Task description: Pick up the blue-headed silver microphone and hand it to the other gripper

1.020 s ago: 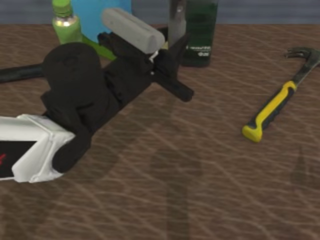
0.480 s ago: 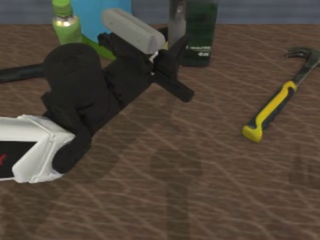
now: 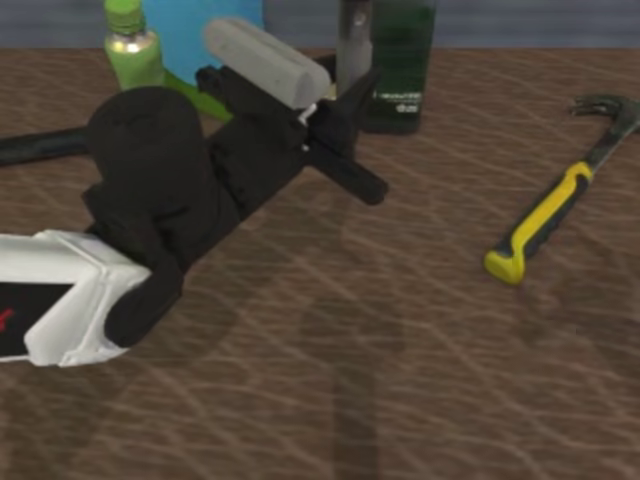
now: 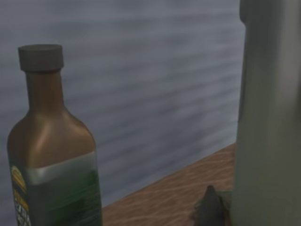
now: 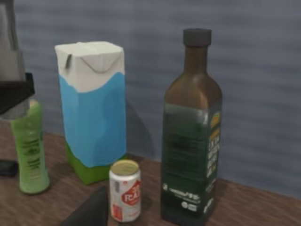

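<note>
Since your left end effector sits at the upper centre of the top view, clamped on the handle of the blue-headed silver microphone, the pick-up looks done and the handover is the step to get right. The microphone is held roughly upright above the counter, just beside the dark green bottle. Its head is not visible in any view, so I can only suppose it is at the upper end. From the right wrist view the black jaw crosses the handle low down, which leaves bare silver above it.

Draw the microphone away from the bottle first, toward the open middle of the counter, before you tilt it. Hold the handle steady and offer its free length to the right end effector, of which only a dark edge shows; you cannot tell whether it is open. Have the right arm come in clear of the hammer. Release on the left only once the right side has firmly closed.
</note>
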You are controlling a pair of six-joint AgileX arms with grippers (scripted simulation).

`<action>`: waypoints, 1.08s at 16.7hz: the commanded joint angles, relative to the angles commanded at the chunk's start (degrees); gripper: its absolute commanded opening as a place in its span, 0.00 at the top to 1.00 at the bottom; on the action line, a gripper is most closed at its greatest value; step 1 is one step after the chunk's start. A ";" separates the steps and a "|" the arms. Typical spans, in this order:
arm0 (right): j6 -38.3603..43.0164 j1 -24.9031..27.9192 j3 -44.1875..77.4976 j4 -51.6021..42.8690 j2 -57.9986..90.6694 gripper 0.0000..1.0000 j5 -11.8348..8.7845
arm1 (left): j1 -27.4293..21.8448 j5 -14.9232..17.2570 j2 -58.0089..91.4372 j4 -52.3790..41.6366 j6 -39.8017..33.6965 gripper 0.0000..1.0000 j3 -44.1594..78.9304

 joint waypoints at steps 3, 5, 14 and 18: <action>0.65 3.06 8.77 7.62 15.64 0.00 -8.71 | 0.00 0.00 0.00 0.00 0.00 1.00 0.00; 1.00 4.96 14.30 12.43 25.55 0.00 -14.21 | 0.00 0.00 0.00 0.00 0.00 1.00 0.00; 1.87 9.83 27.42 23.63 49.81 0.00 -28.63 | 0.00 0.00 0.00 0.00 0.00 1.00 0.00; 1.85 9.54 27.20 23.53 49.70 0.00 -28.55 | 0.00 0.00 0.00 0.00 0.00 1.00 0.00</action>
